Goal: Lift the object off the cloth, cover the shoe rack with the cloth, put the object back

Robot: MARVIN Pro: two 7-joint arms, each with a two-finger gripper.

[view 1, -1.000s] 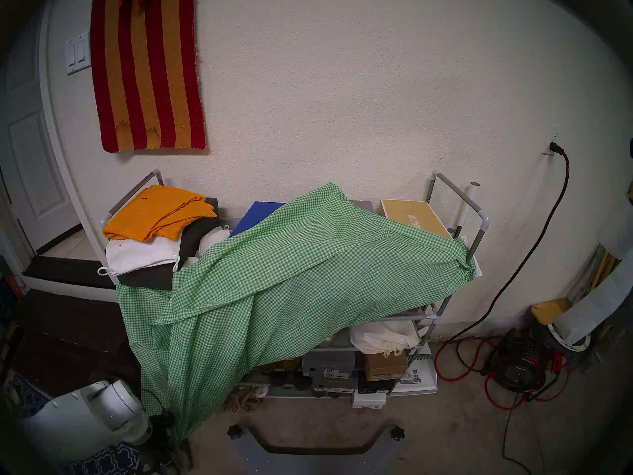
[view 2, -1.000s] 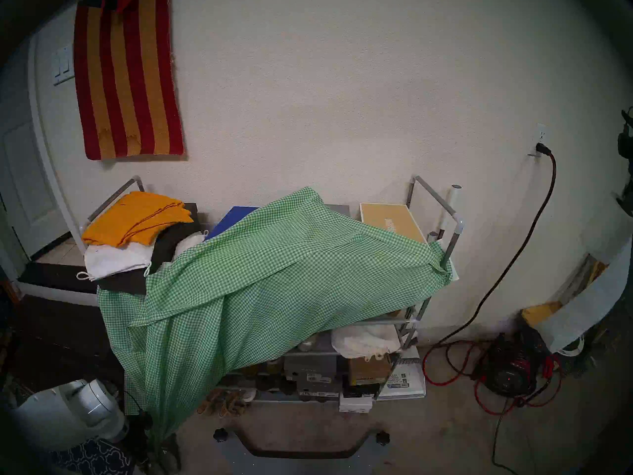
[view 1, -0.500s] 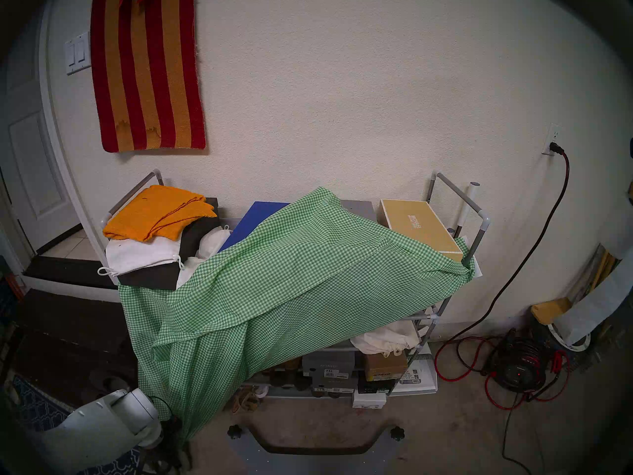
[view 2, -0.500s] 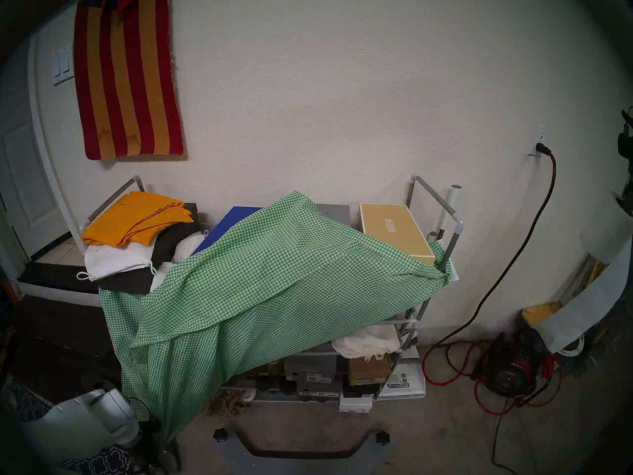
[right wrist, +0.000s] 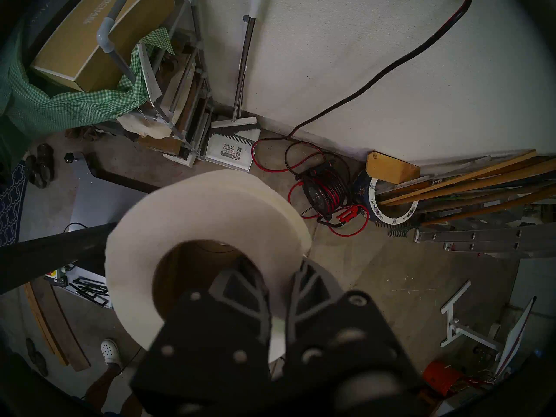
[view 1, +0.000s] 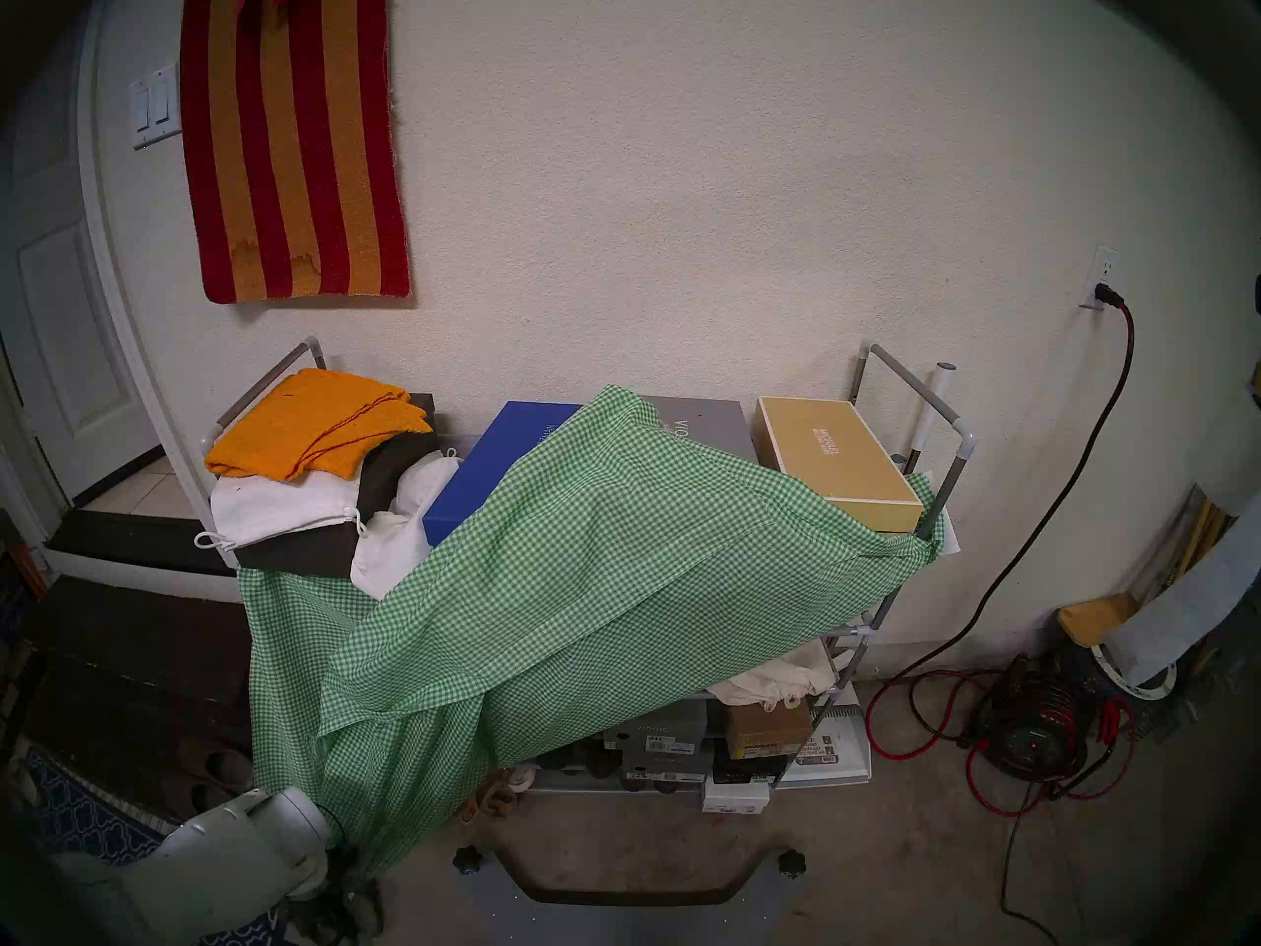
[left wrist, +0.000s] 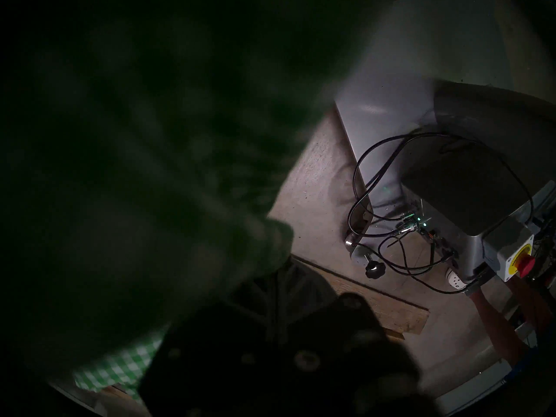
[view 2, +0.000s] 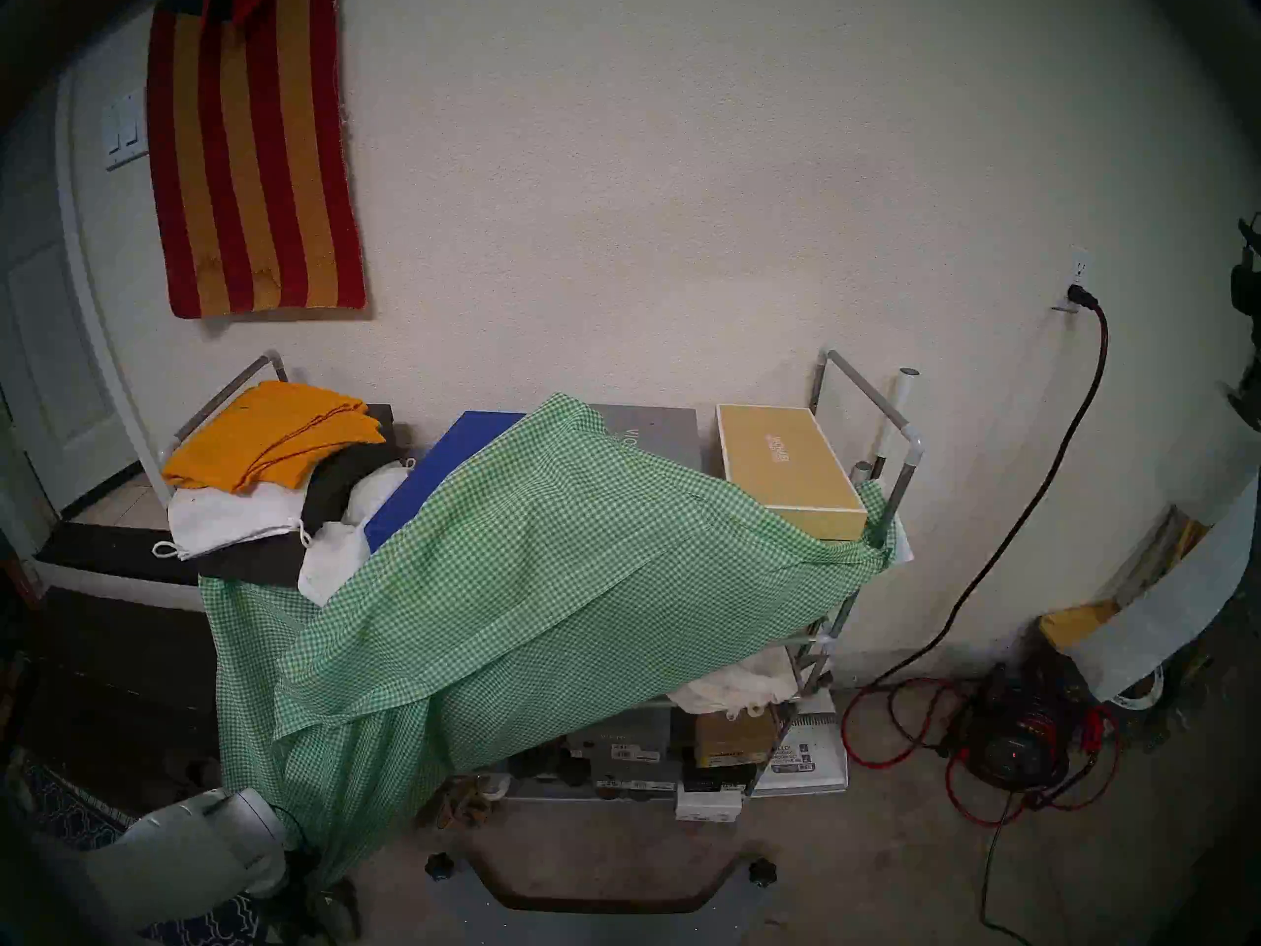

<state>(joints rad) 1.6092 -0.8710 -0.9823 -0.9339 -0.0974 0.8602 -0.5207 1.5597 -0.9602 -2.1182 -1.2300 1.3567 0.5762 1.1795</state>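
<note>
A: Item 1, paper roll (right wrist: 207,226) – location?
B: Off the rack. Right fingers (right wrist: 278,290) were clenched on its wall, one finger inside the brown core, one outside; roll hung above the concrete floor, well apart from the shoe rack (view 1: 945,439).
A: Item 2, cloth (view 1: 614,583)?
B: Green/white gingham, draped diag. over rack top & front. One corner bunched around the rack's right front post, far edge lay on the grey box (view 1: 703,422), lower left end gathered down near the floor at the left arm (view 1: 232,849). Left fingers (left wrist: 279,341) were clamped on that gathered cloth end; wrist view dark, mostly cloth up close.
A: Left uncovered on top shelf?
B: Tan box (view 1: 836,460) at right, part of blue box (view 1: 505,463), white bags (view 1: 286,501), orange folded cloth (view 1: 321,422) at left. Lower right shelves w/ shoeboxes also showed.
A: Surroundings?
B: Striped rug (view 1: 293,132) on wall; red cord reel (view 1: 1030,740) on floor, right.
</note>
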